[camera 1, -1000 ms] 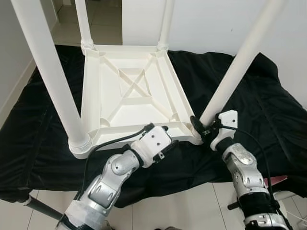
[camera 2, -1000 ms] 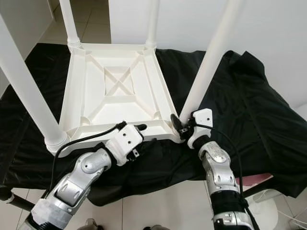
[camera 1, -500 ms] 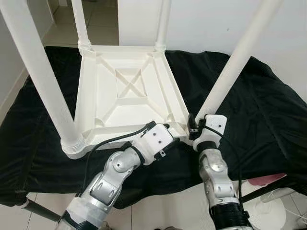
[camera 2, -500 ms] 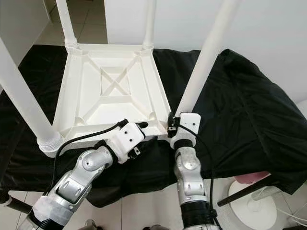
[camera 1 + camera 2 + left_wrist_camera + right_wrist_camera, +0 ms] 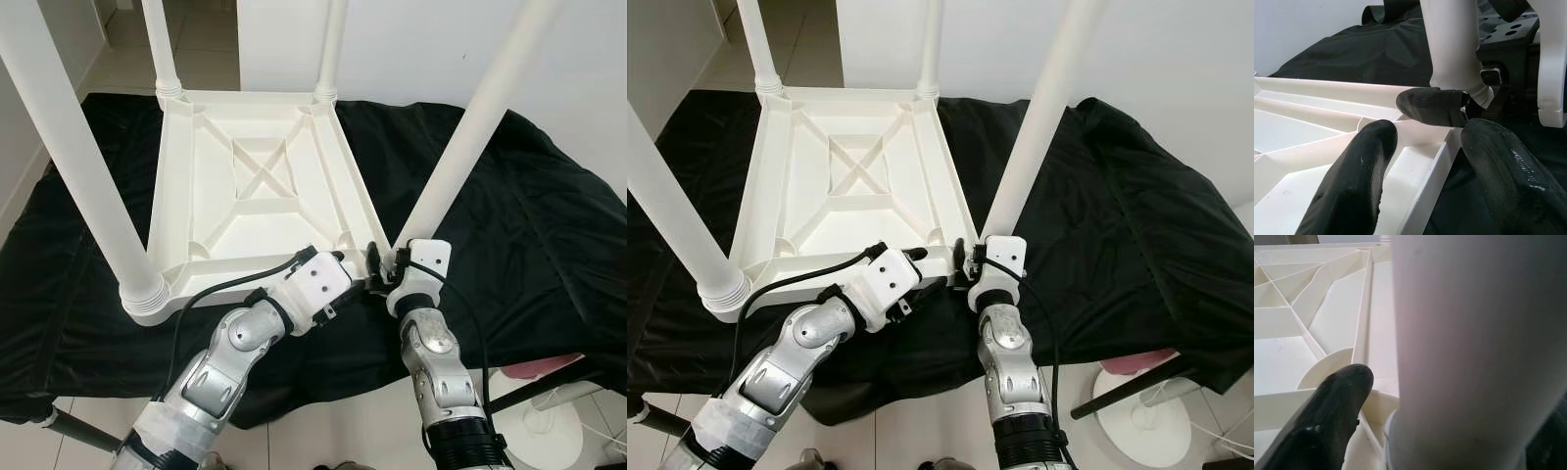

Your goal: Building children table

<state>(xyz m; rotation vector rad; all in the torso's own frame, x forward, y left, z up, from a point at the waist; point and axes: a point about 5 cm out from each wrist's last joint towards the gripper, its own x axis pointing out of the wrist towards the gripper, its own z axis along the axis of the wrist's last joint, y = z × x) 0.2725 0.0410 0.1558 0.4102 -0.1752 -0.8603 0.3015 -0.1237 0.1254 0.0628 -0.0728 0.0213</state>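
Keep right gripper (image 5: 384, 266) jaws open low around round white plastic leg (image 5: 460, 147) at upturned white ribbed table's (image 5: 257, 196) near right corner, left gripper (image 5: 364, 285) jaws apart astride near rim, twisting squarely.

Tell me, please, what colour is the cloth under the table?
Black cloth, clearest in the left eye view.

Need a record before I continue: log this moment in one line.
table upside down on black cloth | right hand around near-right leg base | left hand straddling near rim
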